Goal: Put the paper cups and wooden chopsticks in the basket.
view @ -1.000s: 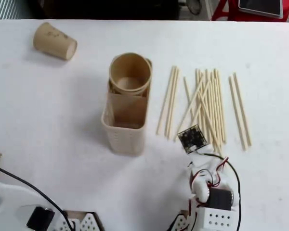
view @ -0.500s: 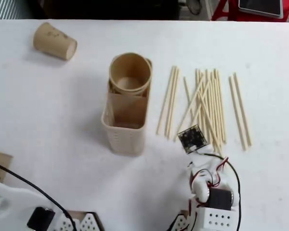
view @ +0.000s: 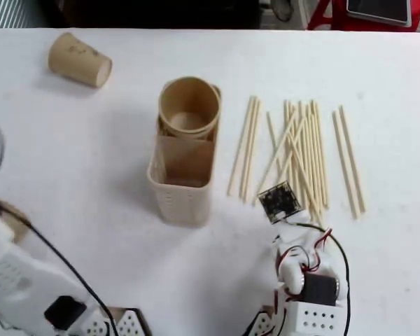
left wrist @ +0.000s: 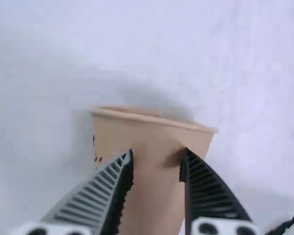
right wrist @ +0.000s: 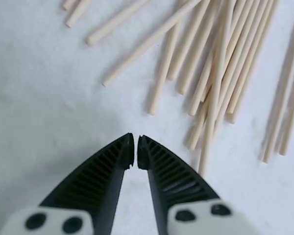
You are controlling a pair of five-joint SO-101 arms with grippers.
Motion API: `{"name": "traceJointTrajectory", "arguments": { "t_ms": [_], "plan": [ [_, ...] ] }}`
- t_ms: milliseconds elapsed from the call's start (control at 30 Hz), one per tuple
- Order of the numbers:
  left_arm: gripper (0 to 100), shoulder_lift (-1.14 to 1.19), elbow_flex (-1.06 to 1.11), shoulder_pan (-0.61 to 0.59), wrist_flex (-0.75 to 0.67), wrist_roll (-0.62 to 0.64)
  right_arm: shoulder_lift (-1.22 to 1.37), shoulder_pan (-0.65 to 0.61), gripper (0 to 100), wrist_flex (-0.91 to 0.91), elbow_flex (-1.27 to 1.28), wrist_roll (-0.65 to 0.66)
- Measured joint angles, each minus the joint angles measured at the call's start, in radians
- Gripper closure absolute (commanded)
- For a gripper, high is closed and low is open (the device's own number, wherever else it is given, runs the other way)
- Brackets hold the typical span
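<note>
Since a second ago the left arm (view: 21,287) has swung up and inward from the bottom-left corner of the high view, and the tan patch beside it, seemingly the held cup (view: 12,218), has shifted with it; everything else on the table (view: 91,140) lies as before.

From above, the basket (view: 184,183) stands upright near the middle of the table, with stacked paper cups (view: 189,105) nested in its far end, mouths up. A lone paper cup (view: 79,59) lies on its side well apart from it, toward the far left corner. The wooden chopsticks (view: 301,154) lie loose on the table to the right of the basket, most roughly parallel and a few crossing. The right arm (view: 304,283) sits at the near edge, just short of their near ends, its small camera board (view: 278,201) overlapping the pile.

At the left wrist, the left gripper (left wrist: 157,155) pinches the held cup (left wrist: 152,134) across its side wall, one ribbed finger pressed on each flank, the rim pointing away over bare table.

At the right wrist, the right gripper (right wrist: 135,143) has its black tips pressed together with nothing between them, above bare table just short of the wooden chopsticks (right wrist: 220,73).
</note>
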Motion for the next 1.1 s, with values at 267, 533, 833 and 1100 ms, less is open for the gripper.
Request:
{"name": "traceJointTrajectory", "arguments": {
  "t_ms": [267, 533, 833, 1100],
  "plan": [
    [83, 0.018, -0.121, 0.213, -0.014, 0.138, 0.000, 0.000, 97.1, 0.000, 0.000, 0.000],
    [83, 0.002, -0.350, 0.347, -0.002, 0.318, 0.000, 0.000, 97.1, 0.000, 0.000, 0.000],
    [83, -0.328, -0.443, 0.193, 0.160, 0.258, 0.000, 0.002, 97.1, 0.000, 0.000, 0.000],
    [68, -0.605, 0.261, 0.055, 0.021, 0.023, 0.000, 0.000, 97.1, 0.000, 0.000, 0.000]
  ]
}}
